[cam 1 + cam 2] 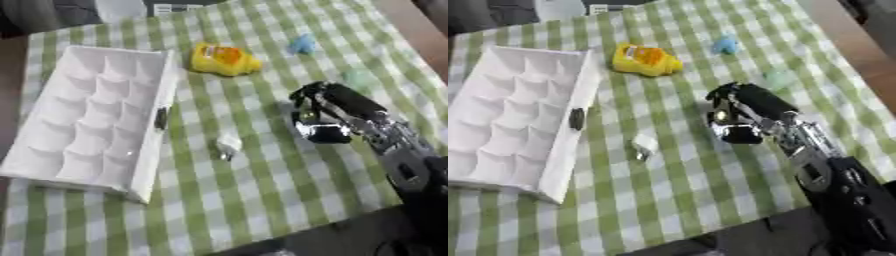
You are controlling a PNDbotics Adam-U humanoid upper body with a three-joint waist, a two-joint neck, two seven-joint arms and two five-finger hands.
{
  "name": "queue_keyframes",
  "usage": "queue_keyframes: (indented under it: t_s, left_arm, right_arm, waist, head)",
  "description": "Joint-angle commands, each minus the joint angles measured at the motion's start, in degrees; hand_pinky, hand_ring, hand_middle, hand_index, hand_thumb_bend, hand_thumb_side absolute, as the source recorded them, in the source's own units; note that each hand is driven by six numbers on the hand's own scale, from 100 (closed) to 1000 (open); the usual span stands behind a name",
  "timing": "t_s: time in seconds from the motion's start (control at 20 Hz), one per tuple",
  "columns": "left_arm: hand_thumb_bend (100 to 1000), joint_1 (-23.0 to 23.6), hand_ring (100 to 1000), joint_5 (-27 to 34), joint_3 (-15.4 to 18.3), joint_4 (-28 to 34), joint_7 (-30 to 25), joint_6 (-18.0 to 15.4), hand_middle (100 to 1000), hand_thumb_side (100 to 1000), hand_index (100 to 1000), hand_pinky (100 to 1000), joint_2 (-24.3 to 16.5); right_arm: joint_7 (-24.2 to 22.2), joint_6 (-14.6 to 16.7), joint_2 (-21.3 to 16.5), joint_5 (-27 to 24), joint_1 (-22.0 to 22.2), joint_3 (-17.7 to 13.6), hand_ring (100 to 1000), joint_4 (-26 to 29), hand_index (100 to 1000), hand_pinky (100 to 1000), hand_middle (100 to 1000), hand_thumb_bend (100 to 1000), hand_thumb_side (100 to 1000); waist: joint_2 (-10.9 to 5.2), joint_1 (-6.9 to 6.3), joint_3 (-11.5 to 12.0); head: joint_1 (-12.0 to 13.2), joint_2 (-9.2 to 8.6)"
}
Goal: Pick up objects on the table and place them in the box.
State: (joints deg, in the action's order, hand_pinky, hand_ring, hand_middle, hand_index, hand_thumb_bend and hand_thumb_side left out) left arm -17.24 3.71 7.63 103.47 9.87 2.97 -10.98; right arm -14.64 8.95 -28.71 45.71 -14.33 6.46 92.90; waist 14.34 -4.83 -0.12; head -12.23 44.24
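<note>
Black right hand (325, 112), fingers curled with nothing visibly held, hovers over the worktop (262, 200); yellow toy (225, 60) lies ahead-left, small pale green piece nearest the hand.

A green-and-white checked cloth (262, 190) covers the tabletop, matt and soft-looking. The white box (96, 115) reads as smooth moulded plastic with a faint sheen in its hollows. The yellow object (225, 60) looks like glossy plastic. The right hand (328, 112) is black with bright, shiny metal parts (the fingers catch the light). A small whitish solid piece (227, 145) with a shiny metal end looks like a bulb or plug. Bare brown wood (859, 45) shows at the far right.
</note>
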Motion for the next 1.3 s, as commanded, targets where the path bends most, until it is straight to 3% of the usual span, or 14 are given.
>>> queue_keyframes:
  t_s: [0.05,0.2,0.45,0.5,0.65,0.7,0.85,0.9,1.1,1.3]
  left_arm:
    - [264,-0.8,631,0.2,0.1,0.8,-0.1,0.0,908,893,865,751,-0.6]
    - [263,-0.8,631,0.3,0.1,0.8,-0.1,0.0,908,894,865,751,-0.6]
    - [262,-0.8,631,0.3,0.1,0.8,-0.1,0.0,908,895,865,751,-0.5]
    - [261,-0.8,631,0.3,0.1,0.8,-0.1,0.0,908,895,865,752,-0.5]
    - [261,-0.7,631,0.4,0.1,0.8,-0.1,0.1,908,896,865,752,-0.5]
    - [260,-0.7,631,0.4,0.1,0.8,-0.1,0.1,908,896,865,752,-0.5]
    - [258,-0.7,631,0.4,0.0,0.8,-0.2,0.0,908,899,865,751,-0.5]
    - [249,-0.7,631,0.4,0.0,0.8,-0.1,0.0,908,911,865,751,-0.4]
    - [247,-0.7,631,0.5,0.0,0.8,0.0,0.1,908,913,865,751,-0.4]
    - [248,-0.6,631,0.5,0.0,0.8,0.1,0.1,907,912,865,751,-0.4]
  right_arm:
    - [1.3,-1.4,-0.3,1.1,-0.3,0.2,297,-1.1,708,100,500,100,100]
    - [3.6,-1.7,-0.1,0.9,-0.6,0.4,260,-1.6,589,100,404,100,100]
    - [7.0,-0.4,0.2,-1.5,-0.9,0.6,280,-2.9,543,100,376,100,127]
    - [7.6,0.2,0.2,-2.4,-0.9,0.6,260,-3.1,513,100,345,100,270]
    - [9.5,2.1,0.0,-5.1,-1.0,0.5,250,-3.5,495,100,332,100,273]
    - [10.0,2.5,-0.1,-5.3,-1.2,0.4,199,-3.5,422,100,280,100,276]
    - [12.0,4.0,-0.7,-4.2,-1.5,0.3,148,-2.8,355,100,233,100,280]
    - [12.6,4.3,-0.8,-3.6,-1.6,0.3,111,-2.6,279,100,187,100,279]
    - [16.1,5.4,-1.2,-1.0,-2.0,0.5,100,-1.4,185,100,101,100,270]
    - [18.4,5.7,-1.7,0.6,-2.6,0.8,100,-0.2,173,100,100,100,282]
  waist:
    - [-0.32,-0.47,0.1]
    - [-0.28,-0.41,0.3]
    - [-0.34,-0.35,0.4]
    - [-0.38,-0.34,0.4]
    - [-0.48,-0.32,0.4]
    - [-0.54,-0.32,0.4]
    - [-0.73,-0.33,0.3]
    - [-0.77,-0.31,0.4]
    - [-0.90,-0.16,0.5]
    - [-1.04,0.01,0.7]
  head:
    - [-0.2,-0.12]
    - [-0.3,-0.12]
    - [-0.3,-0.12]
    - [-0.3,-0.12]
    - [-0.3,-0.12]
    - [-0.3,-0.12]
    - [-0.4,-0.12]
    - [-0.4,-0.12]
    - [-0.5,-0.12]
    - [-0.5,-0.12]
